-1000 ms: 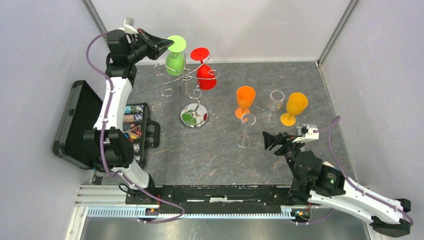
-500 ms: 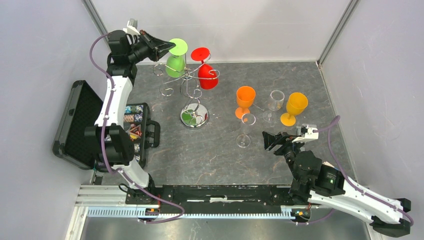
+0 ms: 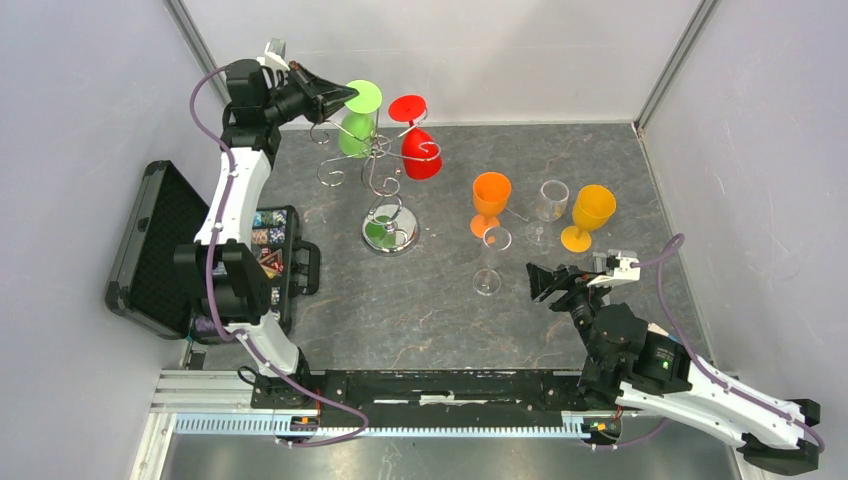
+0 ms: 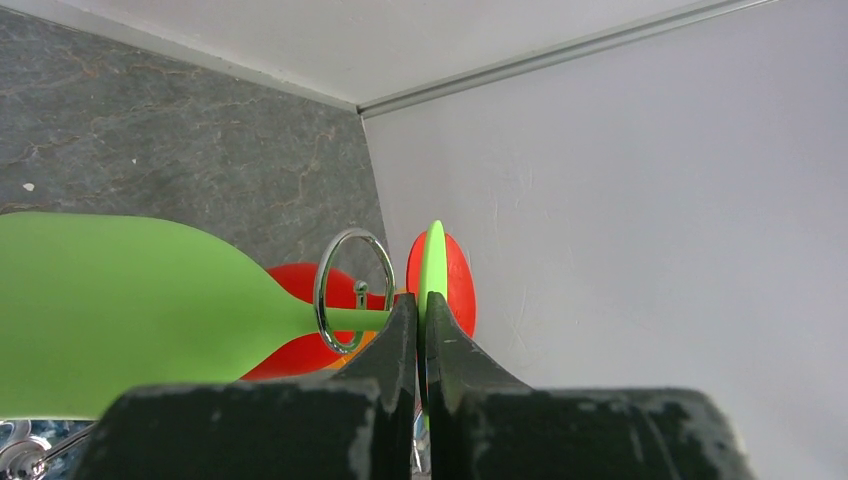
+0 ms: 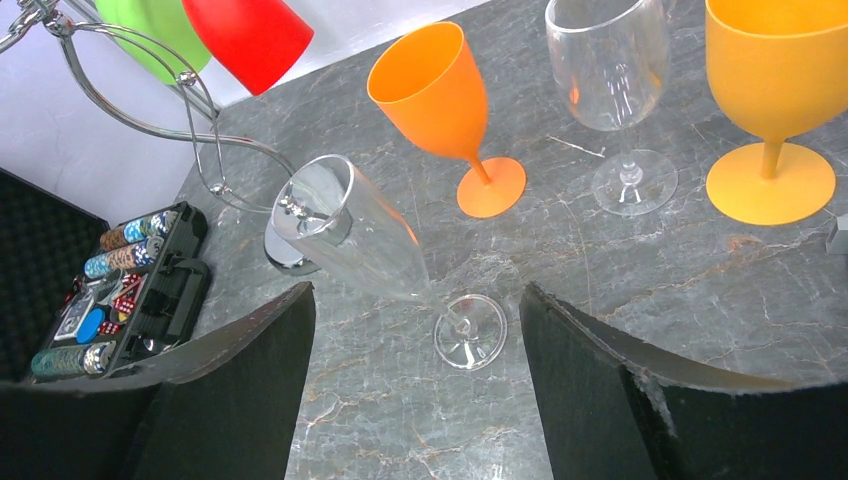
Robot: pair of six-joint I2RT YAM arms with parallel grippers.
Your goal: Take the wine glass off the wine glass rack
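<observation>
The wine glass rack (image 3: 390, 232), chrome wire on a round shiny base, stands at the back of the table with two glasses hung upside down. My left gripper (image 3: 345, 95) (image 4: 421, 315) is shut on the foot disc of the green wine glass (image 3: 352, 130) (image 4: 130, 300). The green stem still passes through a chrome ring (image 4: 352, 290) of the rack. A red wine glass (image 3: 418, 152) (image 4: 455, 280) hangs just beyond it. Far from the rack, my right gripper (image 3: 540, 282) (image 5: 417, 290) hovers open and empty near a clear flute (image 5: 370, 235).
To the right of the rack stand an orange glass (image 3: 490, 200), a clear glass (image 3: 550, 205), a yellow-orange glass (image 3: 590, 215) and the clear flute (image 3: 490, 262). An open black case (image 3: 200, 260) with poker chips lies at the left. Walls close in behind and beside.
My left gripper has shifted slightly right and forward with the green glass's foot in its grip, and the rack top swayed with it. The right arm has not moved.
</observation>
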